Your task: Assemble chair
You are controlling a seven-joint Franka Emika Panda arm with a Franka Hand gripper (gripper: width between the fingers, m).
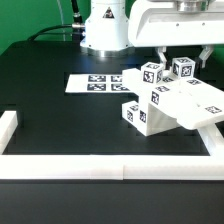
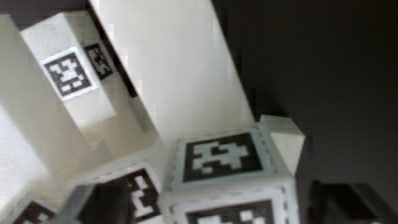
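The chair's white tagged pieces (image 1: pixel 160 105) lie heaped together right of the table's middle in the exterior view. One upright tagged block (image 1: pixel 184 70) stands at the back of the heap. My gripper (image 1: pixel 183 58) hangs over it with a finger on each side. In the wrist view that block (image 2: pixel 222 160) stands between the dark fingers (image 2: pixel 356 203), and my gripper (image 2: pixel 210 205) is still closing on its sides. Long white slabs (image 2: pixel 169 70) of the chair stretch away beyond it.
The marker board (image 1: pixel 95 83) lies flat on the black table, to the exterior view's left of the heap. A white border rail (image 1: pixel 100 165) runs along the front edge and up both sides. The robot's base (image 1: pixel 105 30) stands at the back.
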